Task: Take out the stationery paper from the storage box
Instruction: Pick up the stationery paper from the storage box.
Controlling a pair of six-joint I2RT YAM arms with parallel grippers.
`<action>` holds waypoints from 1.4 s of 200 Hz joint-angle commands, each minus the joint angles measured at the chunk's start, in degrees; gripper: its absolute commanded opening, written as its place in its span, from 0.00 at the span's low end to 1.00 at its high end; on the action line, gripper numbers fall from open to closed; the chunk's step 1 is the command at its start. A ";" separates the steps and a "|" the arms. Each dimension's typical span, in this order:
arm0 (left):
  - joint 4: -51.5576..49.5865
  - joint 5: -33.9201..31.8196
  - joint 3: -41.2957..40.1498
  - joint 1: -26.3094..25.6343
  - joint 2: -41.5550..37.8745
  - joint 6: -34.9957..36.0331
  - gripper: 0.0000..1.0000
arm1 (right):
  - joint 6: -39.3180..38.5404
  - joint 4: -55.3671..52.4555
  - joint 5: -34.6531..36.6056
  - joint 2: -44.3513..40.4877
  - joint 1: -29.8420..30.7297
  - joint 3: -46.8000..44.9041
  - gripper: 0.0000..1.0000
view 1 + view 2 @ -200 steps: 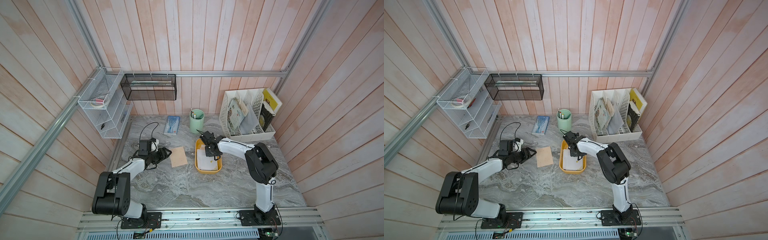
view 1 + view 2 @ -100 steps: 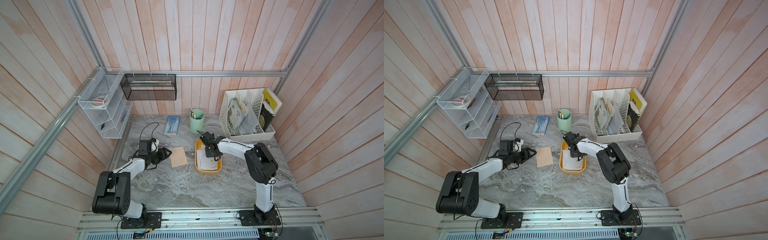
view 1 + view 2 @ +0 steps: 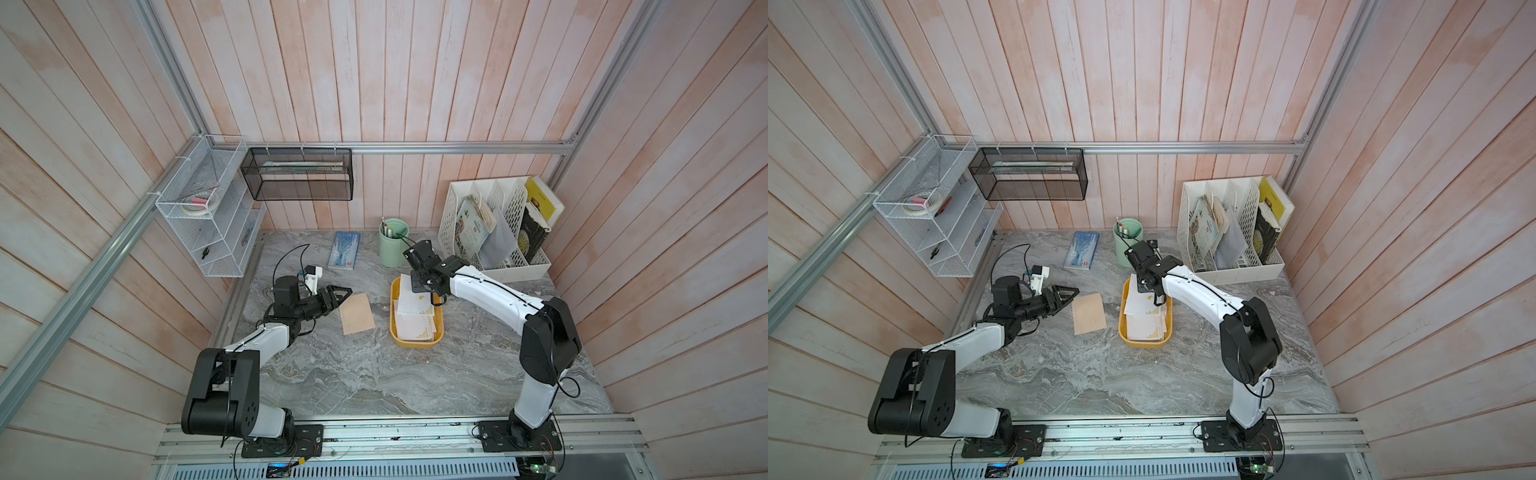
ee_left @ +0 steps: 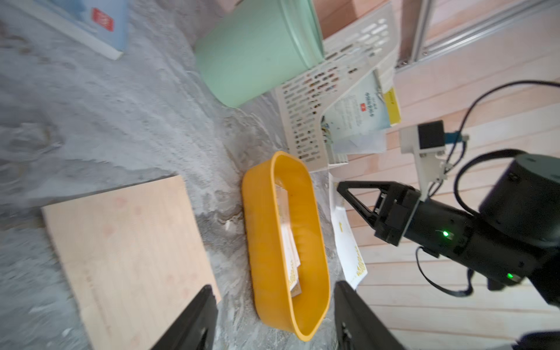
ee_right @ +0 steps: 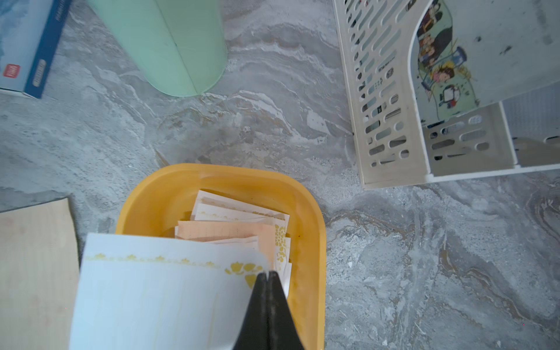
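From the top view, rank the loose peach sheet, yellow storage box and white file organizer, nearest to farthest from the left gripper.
1. Peach sheet, just beside the left gripper.
2. Storage box, mid-table.
3. File organizer, far back corner.
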 commanded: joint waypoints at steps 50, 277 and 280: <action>62.56 12.41 -4.83 -1.99 16.38 -37.19 0.59 | -2.91 0.30 -0.34 3.59 6.27 8.49 0.02; -10.43 -2.49 6.24 -6.62 0.88 6.87 0.58 | -4.10 -3.23 1.32 10.90 11.00 18.90 0.02; -10.37 -2.45 6.20 -6.63 0.87 6.87 0.58 | -4.03 -3.21 1.37 10.86 11.02 18.88 0.02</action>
